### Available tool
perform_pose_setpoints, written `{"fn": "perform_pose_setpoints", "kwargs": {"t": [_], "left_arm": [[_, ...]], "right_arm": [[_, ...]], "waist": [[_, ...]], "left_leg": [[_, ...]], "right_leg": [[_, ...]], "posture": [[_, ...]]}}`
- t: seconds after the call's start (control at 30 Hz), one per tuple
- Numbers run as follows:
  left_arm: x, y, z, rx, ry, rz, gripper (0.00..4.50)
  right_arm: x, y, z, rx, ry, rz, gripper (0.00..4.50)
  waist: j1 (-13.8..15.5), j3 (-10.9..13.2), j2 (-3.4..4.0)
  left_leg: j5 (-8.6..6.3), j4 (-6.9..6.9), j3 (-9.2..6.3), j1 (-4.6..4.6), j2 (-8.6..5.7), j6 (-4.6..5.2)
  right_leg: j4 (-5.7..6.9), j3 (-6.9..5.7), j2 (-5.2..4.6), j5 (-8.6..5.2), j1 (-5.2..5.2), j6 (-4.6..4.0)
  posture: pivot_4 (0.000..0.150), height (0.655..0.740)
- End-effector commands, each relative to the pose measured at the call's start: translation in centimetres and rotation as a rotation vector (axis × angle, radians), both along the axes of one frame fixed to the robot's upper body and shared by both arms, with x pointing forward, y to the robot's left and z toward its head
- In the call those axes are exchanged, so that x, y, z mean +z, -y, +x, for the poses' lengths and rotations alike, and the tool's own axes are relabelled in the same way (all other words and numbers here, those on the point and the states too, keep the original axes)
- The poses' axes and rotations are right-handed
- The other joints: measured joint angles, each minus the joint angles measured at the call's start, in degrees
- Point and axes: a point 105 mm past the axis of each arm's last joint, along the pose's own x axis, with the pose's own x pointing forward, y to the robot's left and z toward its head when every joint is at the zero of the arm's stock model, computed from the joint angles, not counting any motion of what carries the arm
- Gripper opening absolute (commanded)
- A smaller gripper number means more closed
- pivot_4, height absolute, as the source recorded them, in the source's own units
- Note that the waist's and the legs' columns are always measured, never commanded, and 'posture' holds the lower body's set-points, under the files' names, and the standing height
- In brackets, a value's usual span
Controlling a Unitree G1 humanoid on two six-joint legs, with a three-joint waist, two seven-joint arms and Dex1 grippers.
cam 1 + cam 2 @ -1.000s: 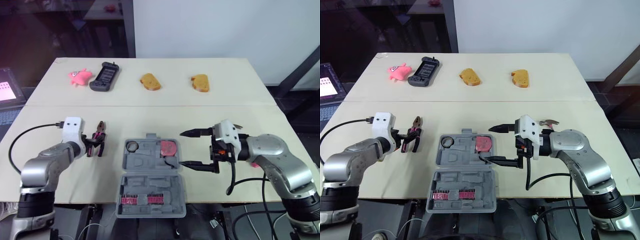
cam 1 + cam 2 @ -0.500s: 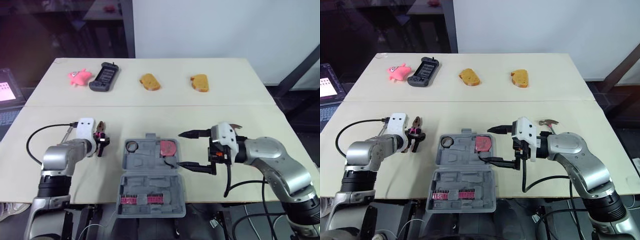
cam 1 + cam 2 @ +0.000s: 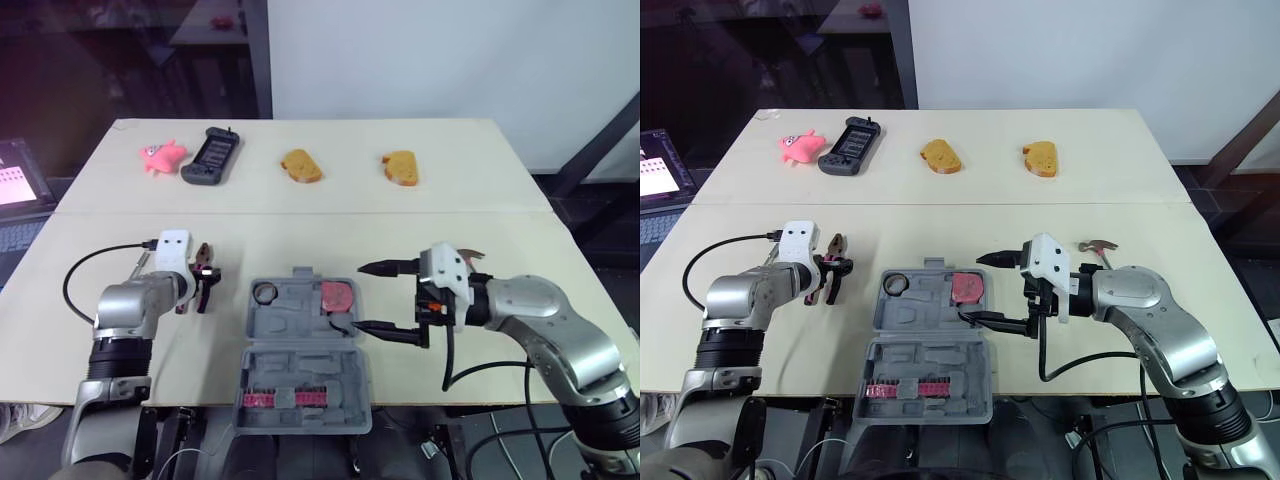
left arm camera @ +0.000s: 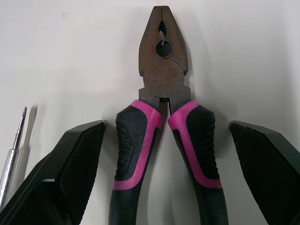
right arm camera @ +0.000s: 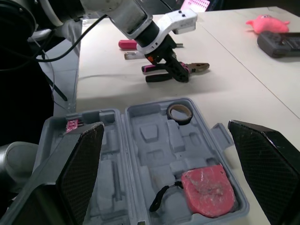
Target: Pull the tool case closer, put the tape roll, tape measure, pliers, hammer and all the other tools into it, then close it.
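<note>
The grey tool case (image 3: 300,350) lies open at the table's front edge. In its far half sit the tape roll (image 3: 265,292) and the red tape measure (image 3: 338,296). The pliers (image 4: 164,117), with pink and black handles, lie on the table left of the case. My left gripper (image 4: 164,126) is open, one finger on each side of the handles with a gap to both. My right gripper (image 3: 360,296) is open and hovers at the case's right edge by the tape measure. The hammer (image 3: 1098,246) lies behind the right wrist. A screwdriver tip (image 4: 14,154) lies beside the left fingers.
On the far table sit a pink plush toy (image 3: 160,155), a black handheld device (image 3: 210,155) and two pieces of bread (image 3: 300,165) (image 3: 400,167). A pink-labelled bit strip (image 3: 285,399) sits in the case's near half. A cable loops beside the left arm.
My left wrist has swung in towards the case, with its fingers staying around the pliers. The right gripper has stayed in place, still open. The pliers lie where they were.
</note>
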Motion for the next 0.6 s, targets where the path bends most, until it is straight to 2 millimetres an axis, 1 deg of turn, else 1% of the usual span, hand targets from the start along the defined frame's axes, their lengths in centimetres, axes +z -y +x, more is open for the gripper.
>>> {"fn": "perform_pose_setpoints", "kwargs": {"t": [0.03, 0.1, 0.13, 0.17, 0.2, 0.43, 0.5, 0.53, 0.6], "left_arm": [[-1.6, 0.4, -0.6, -0.006, -0.053, -0.027, 4.24], [-1.6, 0.5, -0.5, -0.006, -0.047, -0.030, 3.64], [-1.5, 0.6, -0.4, -0.006, -0.044, -0.034, 3.23], [-1.5, 0.7, -0.4, -0.007, -0.040, -0.040, 2.62], [-1.5, 0.8, -0.3, -0.006, -0.039, -0.044, 2.35], [-1.0, 0.6, -0.2, -0.003, -0.013, -0.042, 2.35], [1.0, 0.5, 0.3, -0.045, 0.078, -0.024, 2.35], [2.4, 0.5, 0.4, -0.097, 0.127, 0.009, 2.35], [4.4, 0.4, 0.2, -0.199, 0.180, 0.085, 2.35]], "right_arm": [[0.7, -0.1, -0.4, 0.007, 0.039, -0.004, 4.49], [0.7, -0.1, -0.3, 0.003, 0.041, -0.004, 4.50], [0.7, -0.2, -0.2, 0.001, 0.042, -0.004, 4.50], [0.7, -0.2, -0.1, -0.001, 0.042, -0.004, 4.50], [0.7, -0.2, -0.1, -0.002, 0.042, -0.004, 4.50], [0.7, 0.0, 0.3, -0.019, 0.045, -0.007, 4.50], [0.8, 0.0, 0.4, -0.026, 0.047, -0.005, 4.50], [0.9, 0.0, 0.5, -0.029, 0.048, -0.003, 4.50], [1.2, 0.1, 0.6, -0.036, 0.051, -0.004, 4.50]], "waist": [[0.0, 0.0, 0.00], [0.0, 0.0, 0.00], [0.1, 0.0, 0.00], [0.2, 0.0, 0.00], [0.2, 0.0, 0.00], [0.2, 0.0, 0.00], [0.2, 0.0, 0.00], [0.2, 0.0, -0.04], [0.0, 0.1, -0.16]], "left_leg": [[0.00, 0.00, 0.00, 0.00, 0.00, 0.00], [0.00, 0.00, 0.00, 0.00, 0.00, 0.00], [0.00, 0.00, 0.00, 0.00, 0.00, 0.00], [0.00, 0.00, 0.00, -0.01, -0.01, 0.00], [0.00, 0.00, 0.00, -0.01, -0.02, 0.00], [0.00, 0.00, 0.00, -0.01, -0.03, 0.00], [0.00, 0.00, 0.00, -0.01, -0.03, 0.00], [0.00, 0.00, 0.00, -0.02, -0.03, 0.00], [0.02, -0.03, -0.02, -0.13, -0.02, -0.04]], "right_leg": [[0.00, 0.00, 0.00, 0.00, 0.00, 0.00], [0.00, 0.00, 0.00, 0.00, 0.00, 0.00], [0.00, 0.00, -0.01, 0.00, 0.00, 0.00], [0.00, 0.00, -0.01, 0.00, 0.00, 0.00], [0.00, 0.00, -0.02, 0.00, 0.00, 0.00], [0.00, 0.00, -0.03, 0.00, 0.01, 0.00], [0.00, 0.00, -0.03, 0.00, 0.00, 0.01], [0.00, 0.00, -0.03, 0.00, 0.00, 0.01], [0.00, 0.00, -0.02, 0.00, -0.13, 0.00]], "posture": [[0.150, 0.7400], [0.150, 0.7400], [0.150, 0.7400], [0.150, 0.7400], [0.150, 0.7400], [0.150, 0.7400], [0.150, 0.7400], [0.150, 0.7400], [0.150, 0.7400]]}}
